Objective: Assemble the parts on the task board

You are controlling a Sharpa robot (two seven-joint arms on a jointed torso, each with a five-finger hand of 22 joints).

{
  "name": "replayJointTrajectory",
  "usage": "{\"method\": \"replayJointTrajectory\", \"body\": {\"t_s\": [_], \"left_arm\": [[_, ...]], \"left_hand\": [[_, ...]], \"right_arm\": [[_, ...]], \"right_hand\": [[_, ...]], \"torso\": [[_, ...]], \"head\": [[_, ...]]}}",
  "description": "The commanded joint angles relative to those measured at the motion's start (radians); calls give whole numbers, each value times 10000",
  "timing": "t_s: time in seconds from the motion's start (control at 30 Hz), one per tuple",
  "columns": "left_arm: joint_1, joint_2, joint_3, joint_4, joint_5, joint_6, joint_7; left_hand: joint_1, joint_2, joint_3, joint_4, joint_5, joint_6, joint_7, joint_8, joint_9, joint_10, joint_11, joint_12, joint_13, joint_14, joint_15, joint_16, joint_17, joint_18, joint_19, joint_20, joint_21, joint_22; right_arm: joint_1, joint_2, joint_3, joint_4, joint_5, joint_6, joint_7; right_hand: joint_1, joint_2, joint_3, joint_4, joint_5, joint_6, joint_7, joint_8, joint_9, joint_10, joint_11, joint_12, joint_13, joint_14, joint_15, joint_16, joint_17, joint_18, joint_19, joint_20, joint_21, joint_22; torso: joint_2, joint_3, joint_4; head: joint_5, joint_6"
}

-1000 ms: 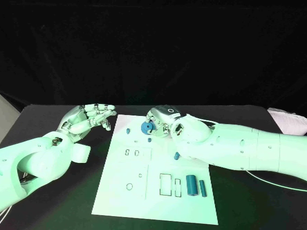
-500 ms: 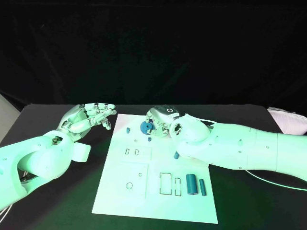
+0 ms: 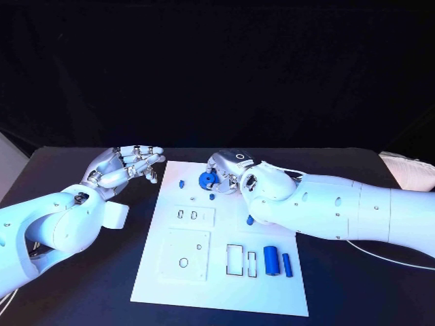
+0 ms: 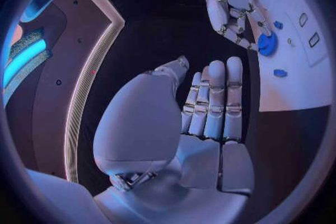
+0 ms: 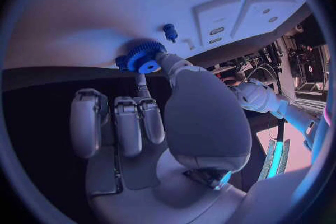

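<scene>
The white task board (image 3: 221, 272) lies in the middle of the black table. My right hand (image 3: 231, 171) hovers over the board's far edge and pinches a blue gear (image 3: 208, 180) (image 5: 145, 57) (image 4: 266, 43) between thumb and a finger. A small blue peg (image 3: 181, 184) (image 5: 170, 32) stands on the board just left of the gear. A larger blue cylinder (image 3: 270, 260) and a thin blue pin (image 3: 287, 264) lie near the board's right edge, and a small blue piece (image 3: 250, 220) sits by my right forearm. My left hand (image 3: 128, 165) (image 4: 199, 117) hangs over the table left of the board, fingers together, holding nothing.
The board has raised white plates with slots (image 3: 190, 214) and rectangular cut-outs (image 3: 241, 260). A pale object (image 3: 410, 170) lies at the table's right edge. Bare black table (image 3: 90, 285) runs left of the board.
</scene>
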Motion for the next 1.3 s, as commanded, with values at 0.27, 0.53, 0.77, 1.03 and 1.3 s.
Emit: {"method": "replayJointTrajectory", "body": {"t_s": [0.27,0.53,0.77,1.03,1.3], "left_arm": [[12,20,9,8,43,159,54],[12,22,9,2,43,155,53],[12,18,9,4,43,148,53],[12,-6,9,12,43,138,55],[11,-25,9,16,43,134,57]], "left_hand": [[-13,-81,70,-5,-28,-27,10,-32,16,-56,-18,-54,-4,-66,6,38,-5,139,-64,15,50,11],[-13,-81,70,-5,-28,-27,10,-32,16,-56,-18,-54,-4,-66,6,38,-5,139,-64,15,50,11],[-13,-81,70,-5,-28,-27,10,-32,16,-56,-18,-54,-4,-66,6,38,-5,139,-64,15,50,11],[-13,-81,70,-5,-28,-27,10,-32,16,-56,-18,-54,-4,-66,6,38,-5,139,-64,15,50,11],[-50,-95,111,-39,-28,-35,14,-35,20,-64,-15,-52,-3,-72,9,50,-13,140,-117,22,113,48]], "right_arm": [[-4,15,-1,-26,117,276,172],[-4,0,-2,-38,308,521,201],[-3,-22,-6,-63,563,905,209],[-3,-129,-14,-65,857,1043,224],[-2,-443,-19,185,864,359,309]], "right_hand": [[-428,109,-1011,458,73,-199,31,-246,-58,771,112,-106,2281,909,139,25,2008,-6,-15,133,-97,741],[-975,507,-1521,522,197,-175,36,-309,-61,781,118,-95,2295,913,148,29,2025,-5,-10,143,-118,757],[-1221,661,-1629,529,213,-147,30,-325,-58,811,115,-53,2333,921,146,40,2060,-11,9,142,-101,789],[-1476,772,-1725,533,192,-112,22,-335,-54,839,111,-15,2369,927,144,47,2085,-18,29,142,-81,822],[-1504,783,-1737,524,188,-85,15,-326,-49,869,107,28,2407,937,142,59,2127,-35,69,141,-19,884]], "torso": [[4,11,-20],[-1,11,-16],[-4,16,-16],[5,23,-31],[-5,19,-12]], "head": [[12,-14],[-6,-11],[-26,-1],[-44,21],[-51,27]]}}
